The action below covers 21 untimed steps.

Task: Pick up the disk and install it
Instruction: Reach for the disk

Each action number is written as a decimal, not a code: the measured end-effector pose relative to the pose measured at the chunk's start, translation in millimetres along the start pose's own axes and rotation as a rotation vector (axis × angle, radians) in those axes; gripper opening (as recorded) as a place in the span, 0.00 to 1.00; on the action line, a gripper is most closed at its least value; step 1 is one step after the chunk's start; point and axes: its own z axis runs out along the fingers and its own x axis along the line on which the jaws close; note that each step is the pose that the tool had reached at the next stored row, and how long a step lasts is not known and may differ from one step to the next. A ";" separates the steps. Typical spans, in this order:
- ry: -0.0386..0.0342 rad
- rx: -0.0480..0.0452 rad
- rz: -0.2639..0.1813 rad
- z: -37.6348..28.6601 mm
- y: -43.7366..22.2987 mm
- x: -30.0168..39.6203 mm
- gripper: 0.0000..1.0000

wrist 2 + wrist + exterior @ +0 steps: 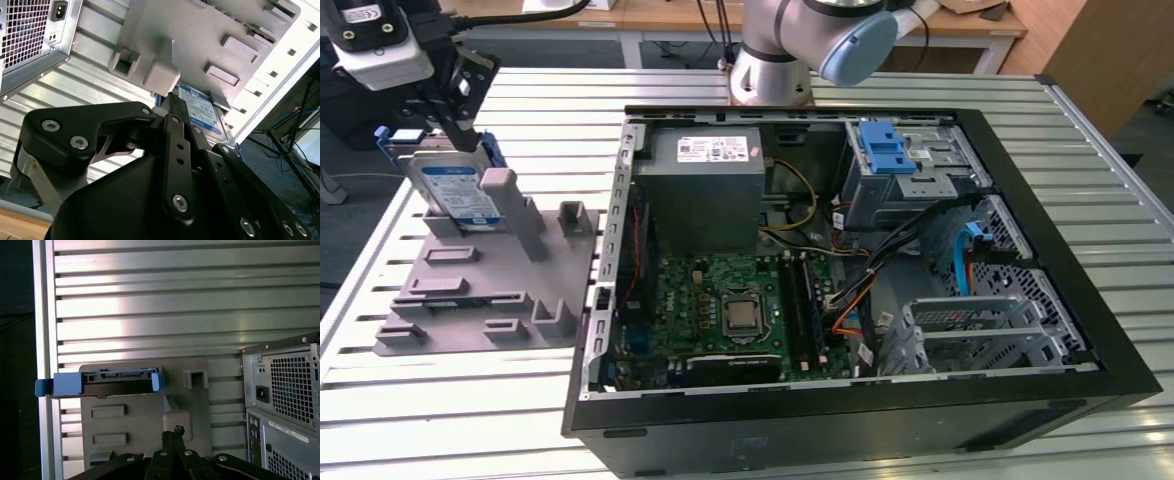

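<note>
A: Pincer (pixel 174 432) status?
B: Closed, jaws together, nothing between them. It hangs over the holder (pixel 467 290), close to the disk's (pixel 430 165) top edge. Contact: can't tell.
A: Disk?
B: Upright on edge in a holder slot, blue bracket (pixel 67 383) clipped round it, label (pixel 458 197) side toward the holder's tall post (pixel 500 195).
A: Rest?
B: Open PC case (pixel 854 430) just beside the holder, on the exterior view's right of it. Both sit on the slatted worktop (pixel 454 420).
</note>
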 end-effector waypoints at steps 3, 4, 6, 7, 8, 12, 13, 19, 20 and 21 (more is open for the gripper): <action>0.0000 0.0000 0.000 0.0 0.3 0.0 0.11; 0.0000 0.0000 0.000 0.0 0.4 0.0 0.11; 0.0000 0.0000 0.000 0.0 0.6 0.0 0.11; 0.0000 0.0000 0.000 0.0 0.7 0.1 0.11; 0.0000 0.0000 0.000 0.0 1.0 0.1 0.11; -0.0001 0.0000 0.000 0.5 7.8 1.6 0.11; -0.0001 -0.0001 0.000 0.5 8.5 2.8 0.11; 0.0001 0.0001 0.000 0.4 9.7 18.2 0.11; 0.0001 0.0001 0.000 0.4 10.1 20.2 0.11; 0.0000 0.0000 0.000 0.4 10.3 21.3 0.11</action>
